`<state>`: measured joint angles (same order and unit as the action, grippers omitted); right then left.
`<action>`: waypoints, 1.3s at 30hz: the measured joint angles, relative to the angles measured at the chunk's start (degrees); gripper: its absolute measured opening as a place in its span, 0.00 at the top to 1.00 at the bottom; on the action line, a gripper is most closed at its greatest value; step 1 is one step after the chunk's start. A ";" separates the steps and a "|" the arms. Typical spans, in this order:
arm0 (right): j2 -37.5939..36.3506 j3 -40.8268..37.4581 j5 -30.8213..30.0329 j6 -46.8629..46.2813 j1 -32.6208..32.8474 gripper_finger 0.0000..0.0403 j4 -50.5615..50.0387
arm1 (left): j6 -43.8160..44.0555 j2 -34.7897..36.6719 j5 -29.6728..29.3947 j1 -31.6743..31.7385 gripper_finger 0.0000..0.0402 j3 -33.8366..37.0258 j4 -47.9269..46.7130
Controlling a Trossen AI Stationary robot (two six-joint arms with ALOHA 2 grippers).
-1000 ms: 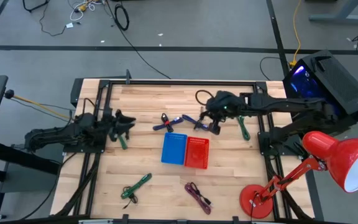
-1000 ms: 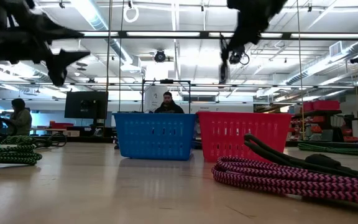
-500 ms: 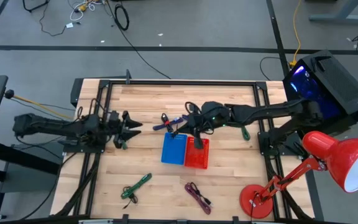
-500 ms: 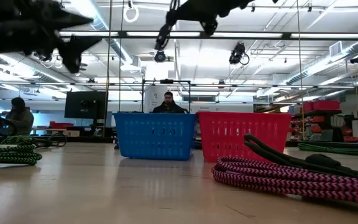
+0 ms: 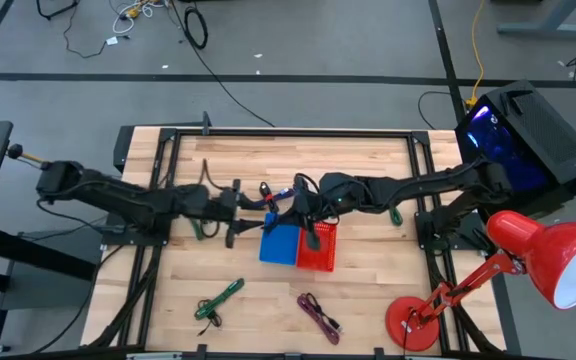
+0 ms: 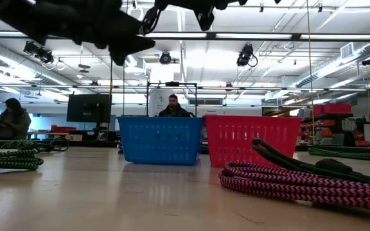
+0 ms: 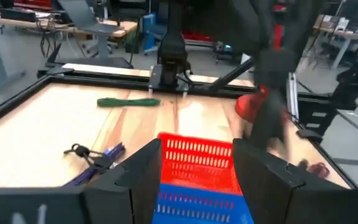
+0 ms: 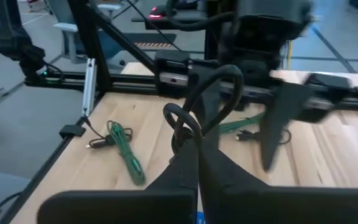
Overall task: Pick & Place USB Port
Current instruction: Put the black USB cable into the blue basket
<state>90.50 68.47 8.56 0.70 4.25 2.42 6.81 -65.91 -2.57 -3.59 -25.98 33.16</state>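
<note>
A blue basket and a red basket stand side by side at the table's middle. My right gripper reaches in from the right and hovers over the baskets' far edge, shut on a black cable. My left gripper reaches in from the left, open and empty, just left of the blue basket. In the left wrist view its fingers frame the two baskets. A blue cable lies on the table beyond the baskets. My right gripper pinches the black cable between its two shut fingers at a bend in its coil. A loop of the cable stands out beyond the fingertips. The cable is lifted clear of the table.
Green cables lie at the left, the right and the near left. A purple cable lies near the front edge. A red lamp stands at the near right corner. People sit in the room behind.
My right gripper has gone toward the table's left with the black cable, from the far right of the baskets to over their far edge. My left gripper has gone toward the table's right, from the left frame up to the blue basket.
</note>
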 joint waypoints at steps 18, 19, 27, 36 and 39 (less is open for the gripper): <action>-0.02 0.00 -0.57 1.48 0.53 1.00 -7.17 | -1.18 -3.33 6.01 2.40 0.50 -7.36 -6.05; -0.02 0.00 -1.54 1.85 0.53 1.00 -7.19 | -1.18 -3.28 6.63 2.36 0.50 -7.44 -5.16; -0.02 0.00 -5.33 3.44 -0.44 1.00 -4.30 | 1.22 -3.95 9.49 1.24 0.50 -7.41 -5.02; -0.02 0.00 -5.20 2.95 -0.45 1.00 -1.28 | 1.55 -3.89 4.75 0.08 0.51 -7.41 -3.58; -0.02 0.00 -6.53 2.89 -0.45 1.00 -1.14 | 1.52 -3.89 4.74 0.08 0.56 -7.40 -3.57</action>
<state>90.48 68.47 2.02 3.59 3.79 1.28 8.32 -69.80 2.17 -3.51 -33.38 29.59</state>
